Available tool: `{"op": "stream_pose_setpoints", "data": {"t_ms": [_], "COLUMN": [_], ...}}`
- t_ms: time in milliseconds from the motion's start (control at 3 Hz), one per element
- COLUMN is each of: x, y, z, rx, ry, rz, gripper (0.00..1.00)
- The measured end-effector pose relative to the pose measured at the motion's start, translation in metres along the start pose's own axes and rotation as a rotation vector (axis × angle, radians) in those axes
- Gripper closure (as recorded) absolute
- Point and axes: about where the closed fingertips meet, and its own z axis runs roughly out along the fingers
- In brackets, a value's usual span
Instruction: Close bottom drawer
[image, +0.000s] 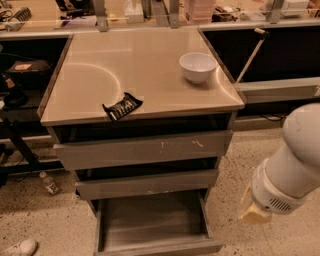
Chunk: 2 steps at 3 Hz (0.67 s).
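The bottom drawer (159, 247) is the lowest of the cabinet's three grey metal drawers. It is pulled far out toward me, and its shallow box is empty. My gripper (254, 212) is a pale beige piece at the end of the white arm (295, 165). It hangs low at the right of the cabinet, level with the bottom drawer, apart from it and to the right of its side wall.
The top drawer (145, 148), with pale scratches, and the middle drawer (147, 183) stand slightly out. A white bowl (198, 66) and a black packet (122, 107) lie on the cabinet top (100, 75). A bottle (50, 183) and a white shoe (20, 248) lie on the floor at the left.
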Motion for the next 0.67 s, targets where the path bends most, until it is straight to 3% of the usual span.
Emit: {"op": "stream_pose_setpoints", "data": {"t_ms": [667], "x": [0.009], "y": [0.015], "z": [0.028], "rx": [-0.058], "ry": [0.002], "rz": [0.018], "gripper": [1.00]}}
